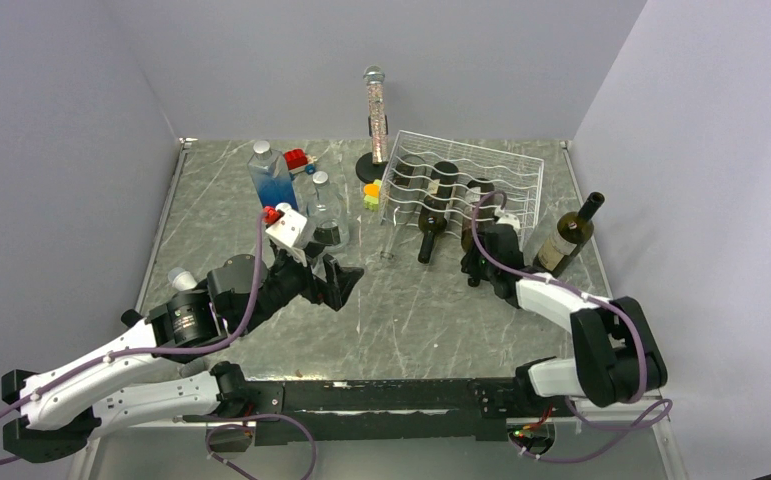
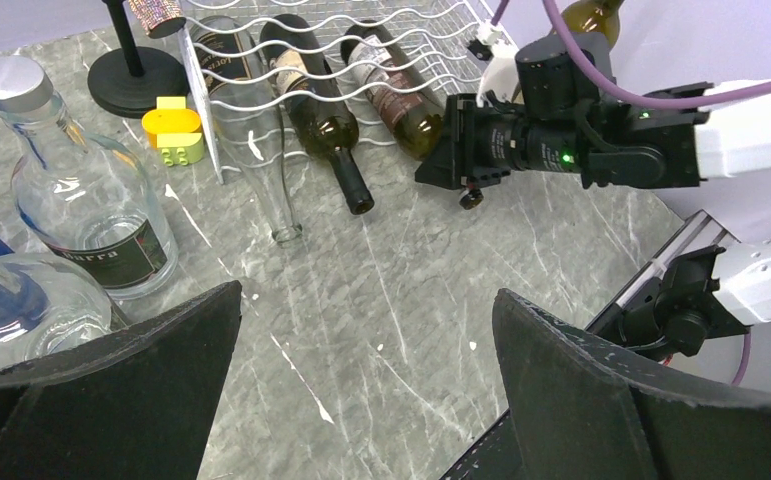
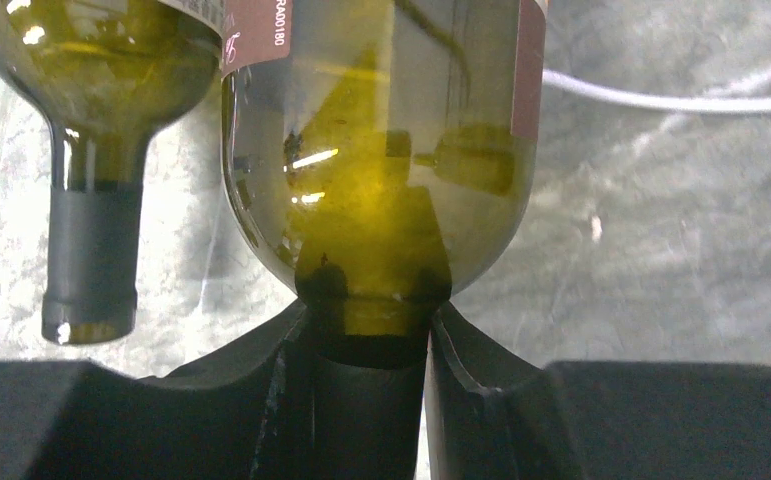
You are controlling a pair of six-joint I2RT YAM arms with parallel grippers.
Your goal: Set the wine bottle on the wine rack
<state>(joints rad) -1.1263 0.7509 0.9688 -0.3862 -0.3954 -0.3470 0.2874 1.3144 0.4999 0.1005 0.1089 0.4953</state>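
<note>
Right gripper (image 3: 369, 322): both fingers (image 3: 266, 375) are clenched on the neck of the wine bottle (image 3: 381, 150), one to each side just below its green shoulder. The bottle lies on its side in the wine rack (image 1: 466, 165), in a cradle toward the rack's right side. Its base faces the far edge of the table (image 1: 411, 320), and its neck projects from the rack's front toward the near edge. A second dark bottle (image 1: 430, 215) lies in the cradle immediately to its left, parallel to it, neck free. In the left wrist view a clear glass bottle (image 2: 259, 160) lies one cradle further left, its mouth resting on the marbled surface. The white wire rack occupies the area near the far right corner. A further wine bottle (image 1: 567, 240) stands beside the rack, close to the right edge. Left gripper (image 2: 366, 295): fingers spread wide with nothing between them, held above the surface left of centre. Beyond it, toward the far left corner, stand a clear bottle with a black label (image 2: 96, 200) and a bottle of blue liquid (image 1: 272, 180). A yellow block (image 2: 175, 132) and a glitter tube on a black base (image 1: 375, 115) sit just left of the rack.
</note>
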